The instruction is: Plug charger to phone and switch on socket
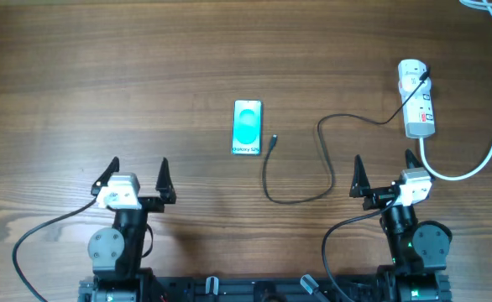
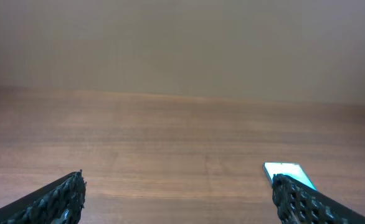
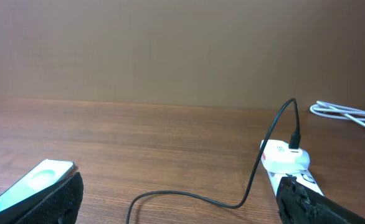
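From overhead, thin black charger cable (image 1: 274,143) ends near turquoise-screen phone (image 1: 247,127); white power strip (image 1: 416,98) unseen from left wrist; left hand (image 1: 138,168), right hand (image 1: 384,164) spread

Robot lab bench — wood-grain table (image 1: 61,67), bare beige wall (image 2: 182,37)

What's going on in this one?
Nothing is being handled yet. The left gripper and right gripper are both open and empty, at the near edge. The phone lies screen up in the middle. The charger has its plug tip just right of the phone, not plugged in, and its other end is in the socket.
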`<state>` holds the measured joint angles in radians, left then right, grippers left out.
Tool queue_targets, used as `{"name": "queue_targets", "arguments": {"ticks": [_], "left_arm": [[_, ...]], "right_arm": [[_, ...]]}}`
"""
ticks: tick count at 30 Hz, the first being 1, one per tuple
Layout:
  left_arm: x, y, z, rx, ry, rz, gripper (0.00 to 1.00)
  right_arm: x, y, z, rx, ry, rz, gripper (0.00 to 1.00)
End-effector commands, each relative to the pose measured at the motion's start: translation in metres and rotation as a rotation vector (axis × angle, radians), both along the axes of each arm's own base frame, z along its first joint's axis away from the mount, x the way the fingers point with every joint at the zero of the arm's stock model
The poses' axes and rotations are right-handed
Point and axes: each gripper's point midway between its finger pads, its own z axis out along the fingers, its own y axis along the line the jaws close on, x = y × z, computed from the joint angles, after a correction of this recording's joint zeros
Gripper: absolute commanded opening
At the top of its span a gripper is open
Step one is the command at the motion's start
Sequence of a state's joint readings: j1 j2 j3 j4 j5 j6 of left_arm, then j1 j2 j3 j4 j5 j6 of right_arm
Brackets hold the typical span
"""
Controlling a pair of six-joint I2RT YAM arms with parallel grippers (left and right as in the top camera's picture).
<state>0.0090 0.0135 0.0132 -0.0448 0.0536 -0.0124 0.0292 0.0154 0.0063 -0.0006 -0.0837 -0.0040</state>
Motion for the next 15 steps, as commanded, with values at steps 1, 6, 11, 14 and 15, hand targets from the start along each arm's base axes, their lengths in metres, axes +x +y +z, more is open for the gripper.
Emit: {"name": "queue_targets", "arguments": {"ticks": [1,6,11,14,15], "left_arm": [[0.000,-0.005,0.011,-0.003,-0.052,-0.030,1.00],[-0.003,-0.016,0.034,0.002,-0.146,-0.098,1.00],[-0.013,-0.016,0.084,-0.040,-0.333,-0.105,1.00],[-0.019,-0.016,0.107,-0.084,-0.366,-0.112,1.00],[-0.019,-0.016,0.115,-0.083,-0.369,-0.112,1.00]], "right_arm": [[0.000,-0.003,0.001,0.010,-0.004,-0.018,1.00],[0.000,-0.003,0.001,0.010,-0.004,-0.018,1.00],[0.000,-0.003,0.001,0.010,-0.004,-0.018,1.00],[0.000,-0.003,0.001,0.010,-0.004,-0.018,1.00],[0.000,-0.003,0.001,0.010,-0.004,-0.018,1.00]]}}
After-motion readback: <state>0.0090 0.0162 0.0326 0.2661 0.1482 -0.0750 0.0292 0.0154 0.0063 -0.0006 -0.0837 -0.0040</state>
